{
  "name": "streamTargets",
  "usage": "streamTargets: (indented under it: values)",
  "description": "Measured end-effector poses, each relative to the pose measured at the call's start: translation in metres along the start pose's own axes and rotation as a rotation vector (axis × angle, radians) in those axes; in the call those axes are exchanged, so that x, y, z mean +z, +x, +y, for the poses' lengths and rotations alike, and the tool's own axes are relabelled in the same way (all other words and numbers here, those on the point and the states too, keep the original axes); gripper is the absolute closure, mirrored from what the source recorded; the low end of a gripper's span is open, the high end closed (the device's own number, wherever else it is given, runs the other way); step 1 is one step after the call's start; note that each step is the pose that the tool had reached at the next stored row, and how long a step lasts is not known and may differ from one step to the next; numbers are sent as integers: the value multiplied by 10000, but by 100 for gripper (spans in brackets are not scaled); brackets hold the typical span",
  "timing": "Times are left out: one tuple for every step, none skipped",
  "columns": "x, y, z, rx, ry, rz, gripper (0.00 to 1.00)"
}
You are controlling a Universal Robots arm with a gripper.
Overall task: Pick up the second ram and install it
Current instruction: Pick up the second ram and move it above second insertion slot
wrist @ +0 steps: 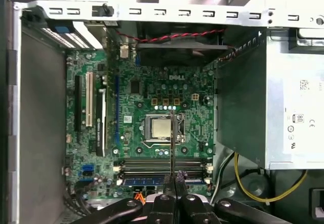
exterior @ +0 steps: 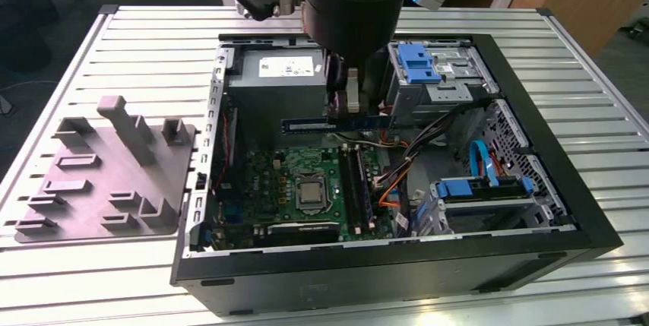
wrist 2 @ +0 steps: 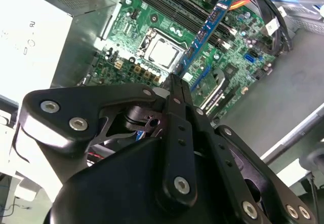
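Clamping the second ram (exterior: 304, 124), claw (exterior: 347, 112) narrow.

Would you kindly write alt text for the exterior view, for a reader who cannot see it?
The arm's pincer holds the second ram level above the green motherboard inside an open computer case. A grey parts tray lies beside the case, on the exterior view's left.

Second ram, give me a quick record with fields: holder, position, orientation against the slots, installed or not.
holder: gripper, shut on the second ram
position: held over the open case, above the motherboard
orientation: crosswise to the memory slots, as the first wrist view shows
installed: no, not seated in any slot
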State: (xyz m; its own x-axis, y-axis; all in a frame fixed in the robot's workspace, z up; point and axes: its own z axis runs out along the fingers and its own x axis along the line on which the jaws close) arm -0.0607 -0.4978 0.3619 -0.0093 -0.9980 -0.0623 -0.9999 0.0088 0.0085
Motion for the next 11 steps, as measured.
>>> streamTargets:
  values:
    - [16, 1, 1, -1, 1, -14, 89]
    - [33, 2, 3, -1, 1, -26, 89]
    - [51, 4, 4, -1, 2, -44, 89]
    - [68, 5, 5, -1, 3, -62, 89]
    - [85, 6, 7, -1, 4, -83, 89]
    - [98, 6, 9, -1, 7, -101, 89]
    - [110, 6, 12, 0, 10, -116, 89]
    - [122, 4, 15, 0, 13, -128, 89]
    - [135, 2, 18, -1, 15, -136, 89]
    - [152, 1, 21, -2, 17, -144, 89]
    - [171, 0, 22, -3, 18, -150, 89]
